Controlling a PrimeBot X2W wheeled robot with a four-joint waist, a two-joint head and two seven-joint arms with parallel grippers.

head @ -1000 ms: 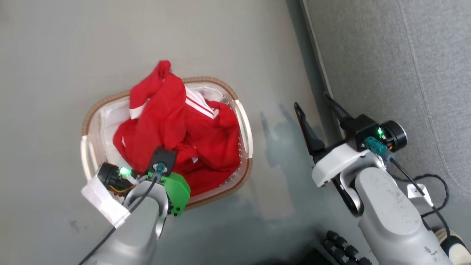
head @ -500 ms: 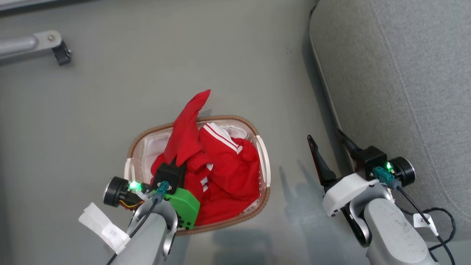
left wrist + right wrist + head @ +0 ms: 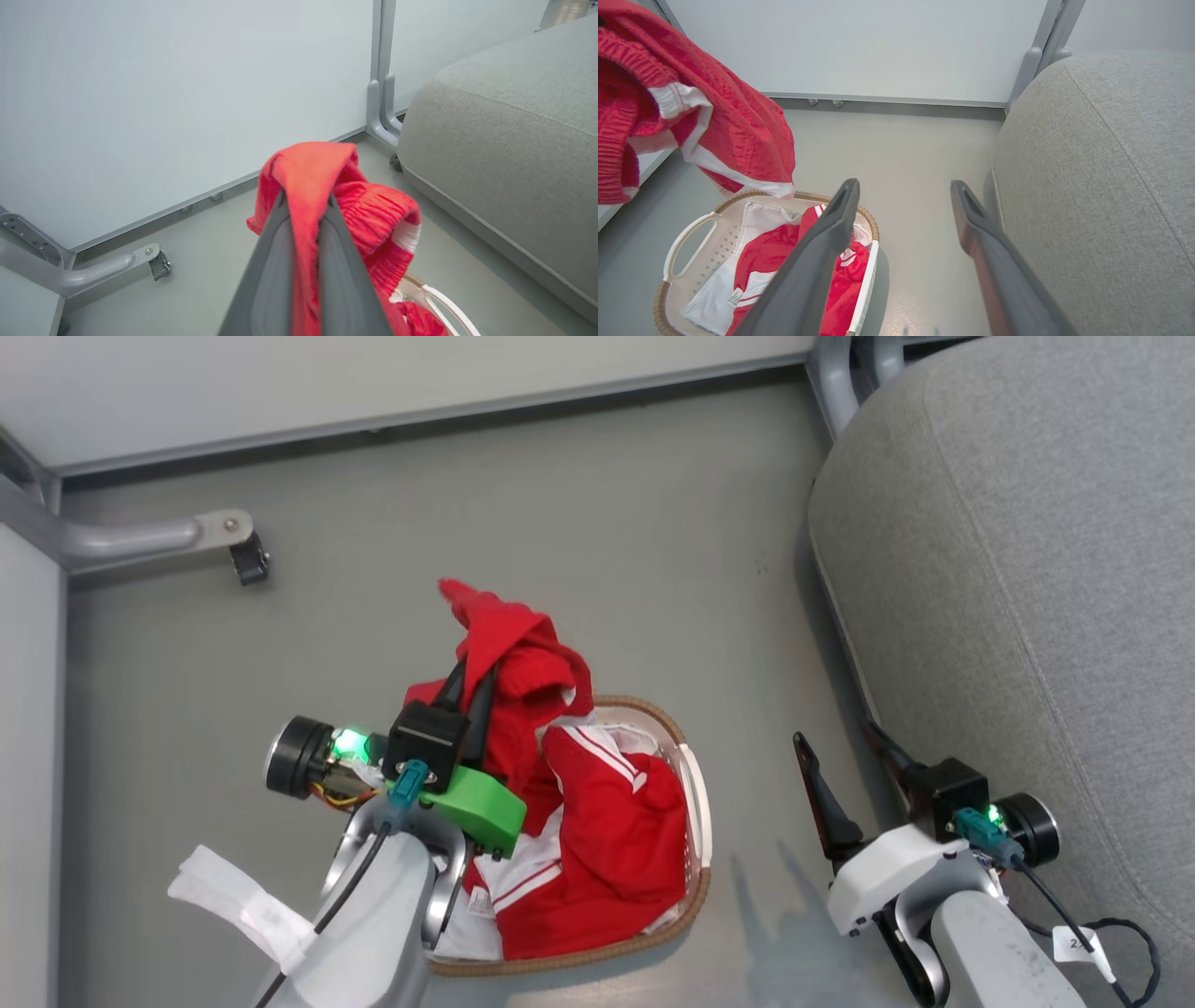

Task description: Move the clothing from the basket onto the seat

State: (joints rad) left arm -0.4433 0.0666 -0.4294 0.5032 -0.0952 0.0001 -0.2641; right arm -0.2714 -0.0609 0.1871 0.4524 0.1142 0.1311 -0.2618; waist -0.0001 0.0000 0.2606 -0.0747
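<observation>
My left gripper (image 3: 471,677) is shut on a red garment (image 3: 518,667) with white trim, lifted clear above the white basket (image 3: 695,803). In the left wrist view the red garment (image 3: 327,186) drapes over both dark fingers (image 3: 275,261) of the left gripper (image 3: 306,200). The right wrist view shows this garment (image 3: 691,107) hanging at the upper left. More red clothing with white stripes (image 3: 607,831) lies in the basket (image 3: 684,238) on a white liner. My right gripper (image 3: 845,756) is open and empty between basket and the grey seat (image 3: 1027,597). The seat (image 3: 1101,186) fills the right side.
A pale wall panel (image 3: 373,383) runs along the far side of the grey floor. A grey metal leg with a caster (image 3: 247,560) juts in from the left. Another grey frame post (image 3: 380,93) stands by the seat's far corner.
The head camera has tilted up, bringing the wall and caster into view. My left gripper has raised the red garment higher out of the basket. The right gripper stays open.
</observation>
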